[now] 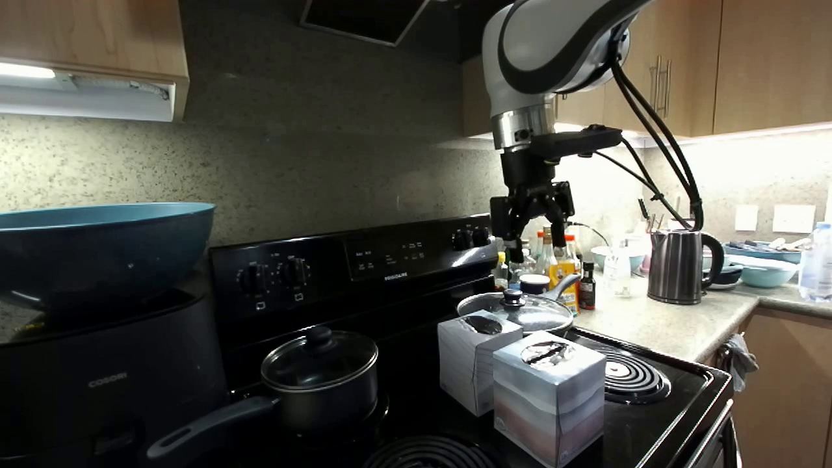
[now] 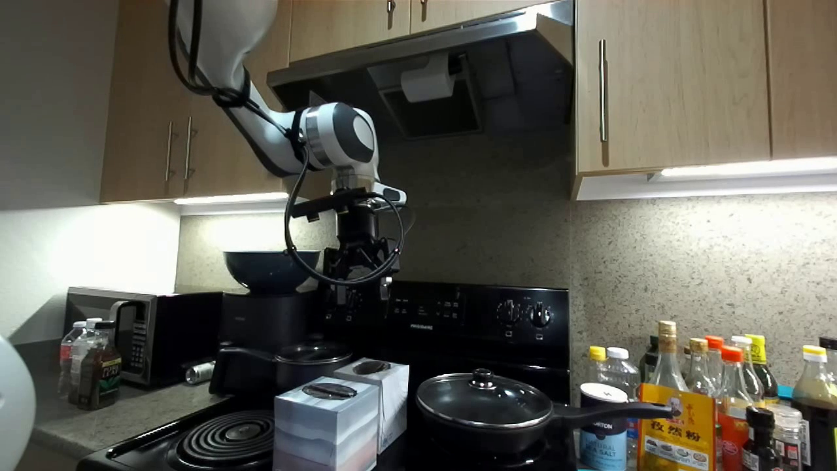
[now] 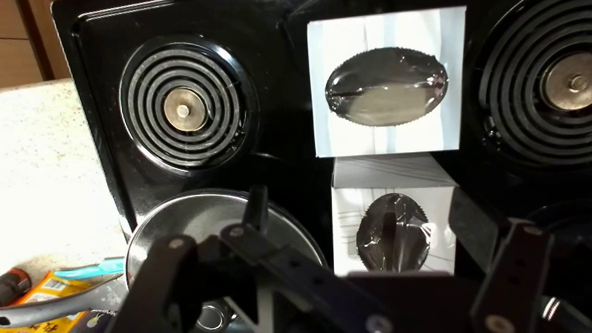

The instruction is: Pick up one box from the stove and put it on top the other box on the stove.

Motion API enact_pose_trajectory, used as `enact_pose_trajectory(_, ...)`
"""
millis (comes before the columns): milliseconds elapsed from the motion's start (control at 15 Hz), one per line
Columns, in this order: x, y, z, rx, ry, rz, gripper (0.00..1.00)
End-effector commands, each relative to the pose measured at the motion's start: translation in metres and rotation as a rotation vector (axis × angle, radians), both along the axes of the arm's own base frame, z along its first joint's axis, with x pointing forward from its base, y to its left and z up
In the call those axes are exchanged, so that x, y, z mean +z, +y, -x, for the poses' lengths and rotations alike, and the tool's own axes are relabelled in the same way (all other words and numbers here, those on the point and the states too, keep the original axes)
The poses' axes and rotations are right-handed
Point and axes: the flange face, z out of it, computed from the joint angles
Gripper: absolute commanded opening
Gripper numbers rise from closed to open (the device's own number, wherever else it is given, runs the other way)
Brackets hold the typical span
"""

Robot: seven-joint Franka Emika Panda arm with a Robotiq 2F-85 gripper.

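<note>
Fingers (image 3: 477, 229) spread apart, the robot's hand (image 3: 360, 208) hangs above the stove's tabletop (image 3: 286, 101) before me. In the wrist view, the pastel box (image 3: 387, 85) stands at twelve o'clock of the white box (image 3: 394, 222), just beside it; a coil burner (image 3: 185, 108) sits at the pastel one's nine o'clock.

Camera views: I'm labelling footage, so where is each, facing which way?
Exterior view: seemingly near the dark lidded saucepan, facing across the black stove toward the silver kettle; white arm, black gripper show.
Exterior view: seemingly before the stove, facing its black control panel; arm, gripper show.
Wrist view: arm-mounted, looking down on the stove; both black fingers show.
Both exterior views share two pale cardboard boxes.
</note>
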Motion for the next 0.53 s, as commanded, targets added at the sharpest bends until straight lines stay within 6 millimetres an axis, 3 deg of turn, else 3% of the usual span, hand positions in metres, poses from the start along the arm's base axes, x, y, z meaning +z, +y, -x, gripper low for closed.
enact_pose_trajectory(0, -0.002, 0.002, -0.008, -0.031, -0.029, -0.022, 1.00)
enact_pose_trajectory(200, -0.013, 0.006, -0.040, -0.048, -0.101, -0.047, 1.00)
enact_pose_trajectory(467, -0.038, 0.021, -0.067, -0.014, -0.081, -0.027, 1.00)
